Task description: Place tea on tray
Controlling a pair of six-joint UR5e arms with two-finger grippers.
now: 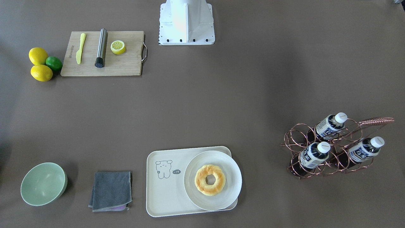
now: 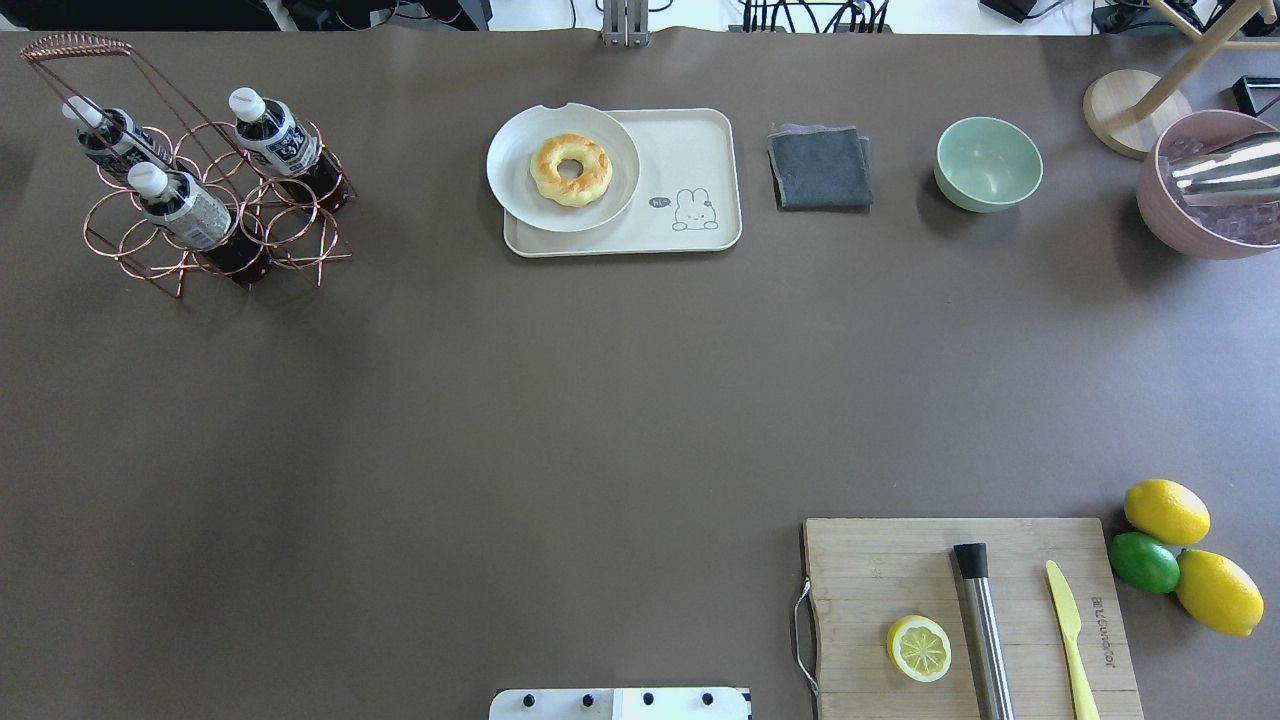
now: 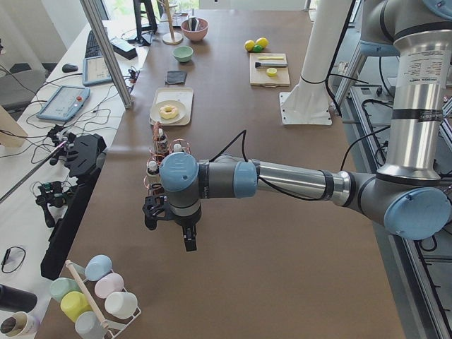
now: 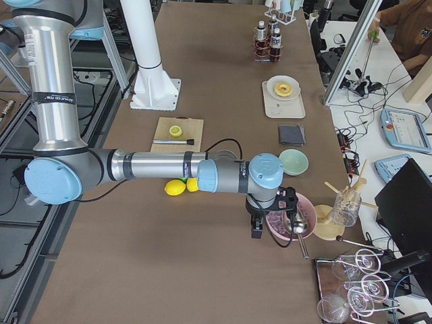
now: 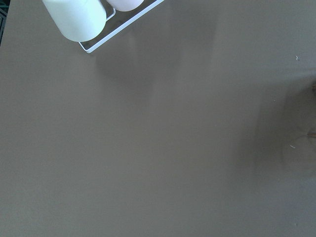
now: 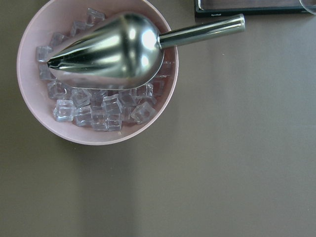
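Tray (image 1: 164,196); tea (image 1: 314,155) label seemingly Japanese.

Left arm (image 3: 296,182) stretches level across mid-frame, with the left gripper (image 3: 169,227) pointing down at centre-left. Right arm (image 4: 155,165) does likewise, its right gripper (image 4: 273,223) right of centre. The spread of the 2 grippers' jaws is wide.

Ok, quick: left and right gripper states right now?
Left gripper: open.
Right gripper: open too.

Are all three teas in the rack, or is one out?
All in. Three bottles sit in the wire rack; none is on the tray.
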